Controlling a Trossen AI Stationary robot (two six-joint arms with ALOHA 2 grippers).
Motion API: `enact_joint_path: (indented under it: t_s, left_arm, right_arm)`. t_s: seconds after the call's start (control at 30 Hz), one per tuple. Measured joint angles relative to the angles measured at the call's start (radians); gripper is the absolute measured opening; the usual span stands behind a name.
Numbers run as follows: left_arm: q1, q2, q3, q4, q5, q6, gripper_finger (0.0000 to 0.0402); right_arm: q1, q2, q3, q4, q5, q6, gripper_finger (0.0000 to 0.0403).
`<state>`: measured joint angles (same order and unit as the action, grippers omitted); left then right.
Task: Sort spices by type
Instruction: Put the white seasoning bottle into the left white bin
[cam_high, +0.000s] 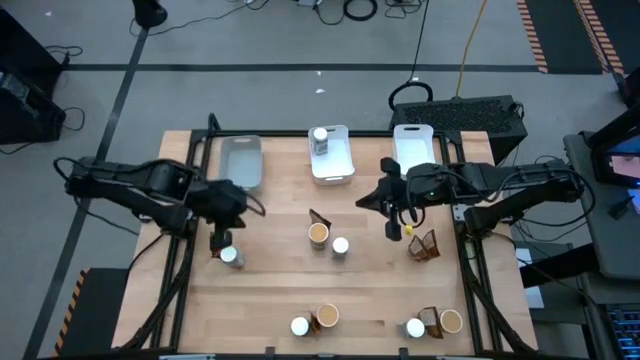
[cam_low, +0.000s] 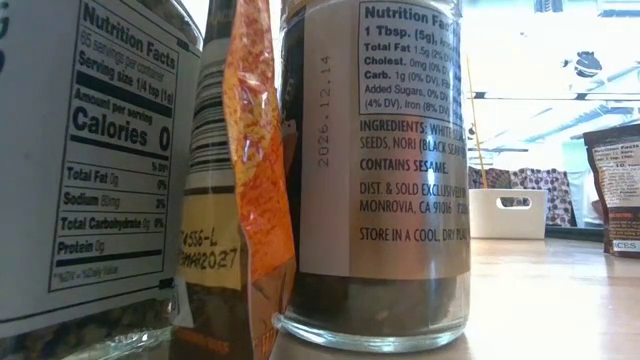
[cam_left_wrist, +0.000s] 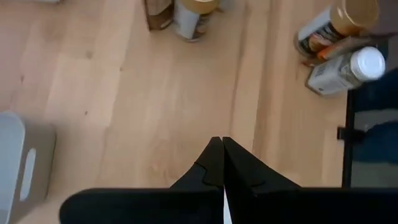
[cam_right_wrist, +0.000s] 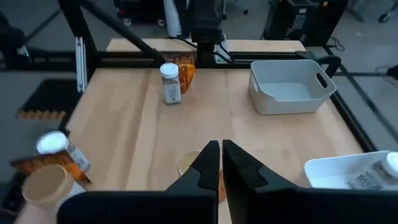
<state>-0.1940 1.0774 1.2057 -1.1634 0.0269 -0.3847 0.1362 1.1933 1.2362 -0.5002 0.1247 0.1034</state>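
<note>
The left tool hangs over the table's left side with its fingers pressed together and nothing between them. Just beside it stands a jar. Beyond it sits the grey tray, at the far left.

The right tool hovers right of centre, fingers likewise closed on nothing, with a yellow blob near its tip. A pouch lies just right of it.

In the far middle, a white tray holds one jar; another white tray sits to its right.

At the centre a tub, a pouch and a jar cluster together. Along the near edge stand a jar and tub in the middle, and a jar, pouch and tub at the right.
</note>
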Motion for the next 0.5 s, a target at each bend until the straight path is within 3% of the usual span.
enact_joint_path:
  t_s: [0.23,0.5]
  left_arm:
    - [-0.078,0.093,0.000,0.166,-0.059,0.147,0.0005]
    - [-0.038,0.260,0.000,0.625,-0.059,0.488,0.0011]
  right_arm:
    - [0.068,0.000,0.000,0.067,0.087,0.143,0.0000]
    - [0.171,0.000,0.000,0.016,0.180,0.294,0.0000]
